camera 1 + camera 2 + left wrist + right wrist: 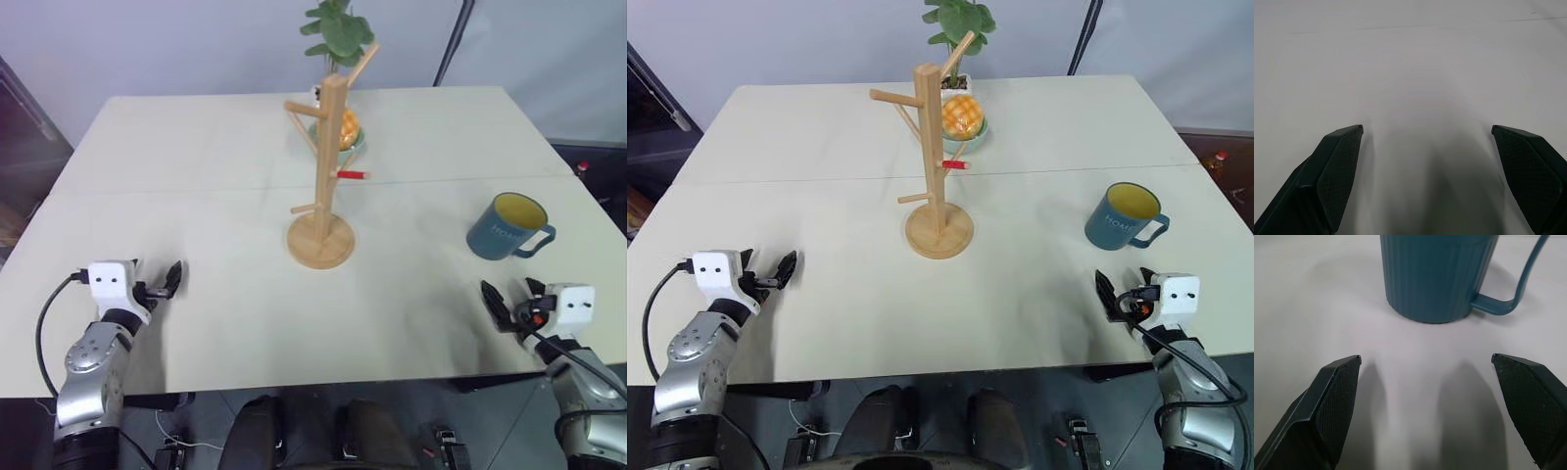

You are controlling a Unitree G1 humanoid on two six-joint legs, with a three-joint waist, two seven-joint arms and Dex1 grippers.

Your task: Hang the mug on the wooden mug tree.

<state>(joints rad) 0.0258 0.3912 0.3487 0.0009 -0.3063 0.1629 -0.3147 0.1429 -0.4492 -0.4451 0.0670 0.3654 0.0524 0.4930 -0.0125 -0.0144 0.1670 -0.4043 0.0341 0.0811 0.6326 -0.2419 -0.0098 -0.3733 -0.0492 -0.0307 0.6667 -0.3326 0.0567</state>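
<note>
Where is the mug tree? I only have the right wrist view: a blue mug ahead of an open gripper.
Observer: The wooden mug tree stands mid-table, to the left of the mug.
Operator: Anything hanging on it?
Observer: No, its pegs are bare; one has a red tip.
Operator: And the left gripper?
Observer: The left gripper is open near the table's front edge, holding nothing.

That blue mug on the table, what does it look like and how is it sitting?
The mug is dusty blue with a yellow inside, pale lettering on its side and a loop handle turned toward the table's right edge. It looks ceramic, with faint vertical ribs. It stands upright on the table, to the right of the mug tree, touching nothing else.
</note>
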